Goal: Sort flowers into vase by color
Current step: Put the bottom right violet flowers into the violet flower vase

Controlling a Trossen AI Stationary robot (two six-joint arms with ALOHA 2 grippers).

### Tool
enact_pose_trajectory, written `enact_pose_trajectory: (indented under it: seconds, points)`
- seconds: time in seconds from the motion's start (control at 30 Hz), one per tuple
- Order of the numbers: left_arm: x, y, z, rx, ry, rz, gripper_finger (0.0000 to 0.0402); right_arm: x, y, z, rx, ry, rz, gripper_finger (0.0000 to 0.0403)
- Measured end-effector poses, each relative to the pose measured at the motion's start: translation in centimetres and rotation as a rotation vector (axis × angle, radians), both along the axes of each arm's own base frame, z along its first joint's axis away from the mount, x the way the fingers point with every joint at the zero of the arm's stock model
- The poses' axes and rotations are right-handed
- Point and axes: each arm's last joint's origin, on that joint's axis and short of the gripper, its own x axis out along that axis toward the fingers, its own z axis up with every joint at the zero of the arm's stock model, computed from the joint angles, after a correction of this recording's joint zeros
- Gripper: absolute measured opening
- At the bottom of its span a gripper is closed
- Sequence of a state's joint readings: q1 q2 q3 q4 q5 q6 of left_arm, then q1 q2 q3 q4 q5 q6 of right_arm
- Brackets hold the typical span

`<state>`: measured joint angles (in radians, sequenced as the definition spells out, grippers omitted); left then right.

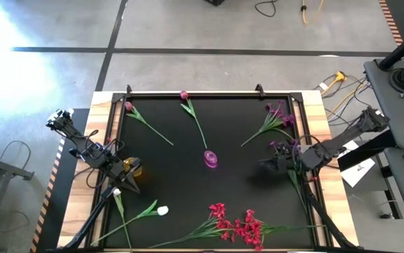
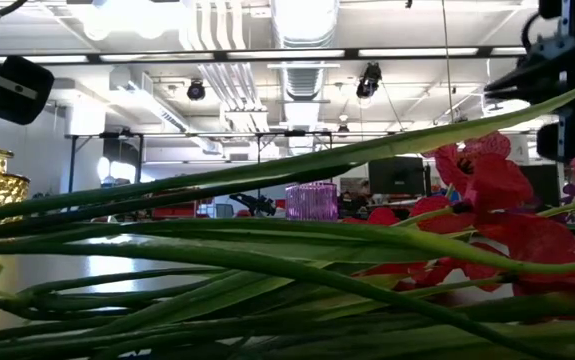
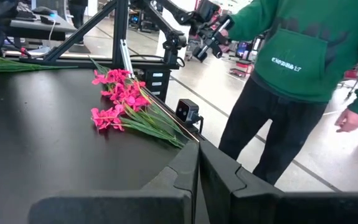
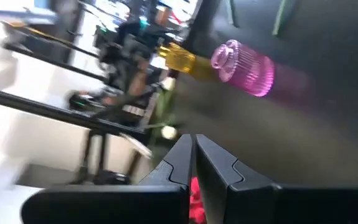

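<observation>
In the high view, the pink vase (image 1: 211, 159) stands mid-table and an amber vase (image 1: 133, 167) stands near the left edge. Two pink tulips (image 1: 128, 107) (image 1: 184, 95) lie at the far side, purple clusters (image 1: 279, 114) (image 1: 283, 146) at the right, red clusters (image 1: 237, 225) at the near edge, and white tulips (image 1: 161, 210) (image 1: 116, 192) near left. My left gripper (image 1: 126, 183) is shut and empty beside the amber vase. My right gripper (image 1: 265, 165) is also shut and empty, right of the pink vase and close to the purple stem.
A person in a green hoodie (image 3: 291, 43) stands beyond the near edge of the table. A raised frame (image 1: 209, 93) borders the black mat. Green stalks (image 2: 267, 260) and red blossoms (image 2: 497, 190) fill the low view. Bare mat lies between the vases and the red flowers.
</observation>
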<state>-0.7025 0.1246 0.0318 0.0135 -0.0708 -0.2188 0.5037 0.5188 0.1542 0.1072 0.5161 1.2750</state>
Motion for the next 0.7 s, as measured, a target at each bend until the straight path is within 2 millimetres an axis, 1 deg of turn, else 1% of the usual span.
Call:
enact_pose_trajectory:
  seconds: [0.17,0.23,0.3,0.4,0.5,0.57,0.63,0.7]
  points:
    - [0.0,0.0,0.0,0.0,0.0,0.0,0.0,1.2,0.7,3.1,-0.166,0.267,0.012,0.0013]
    - [0.0,0.0,0.0,0.0,0.0,0.0,0.0,1.8,1.1,4.0,-0.218,0.369,0.041,0.0013]
    - [0.0,0.0,0.0,0.0,0.0,0.0,0.0,2.5,1.5,4.6,-0.267,0.453,0.084,0.0013]
    - [0.0,0.0,0.0,0.0,0.0,0.0,0.0,3.8,2.4,4.7,-0.336,0.527,0.164,0.0013]
    - [0.0,0.0,0.0,0.0,0.0,0.0,0.0,5.3,3.2,4.7,-0.377,0.567,0.206,0.0013]
    - [0.0,0.0,0.0,0.0,0.0,0.0,0.0,6.2,3.5,4.2,-0.394,0.62,0.229,0.0018]
    - [0.0,0.0,0.0,0.0,0.0,0.0,0.0,7.1,3.5,4.0,-0.408,0.675,0.251,0.0035]
    - [0.0,0.0,0.0,0.0,0.0,0.0,0.0,7.8,3.3,4.2,-0.407,0.731,0.25,0.0063]
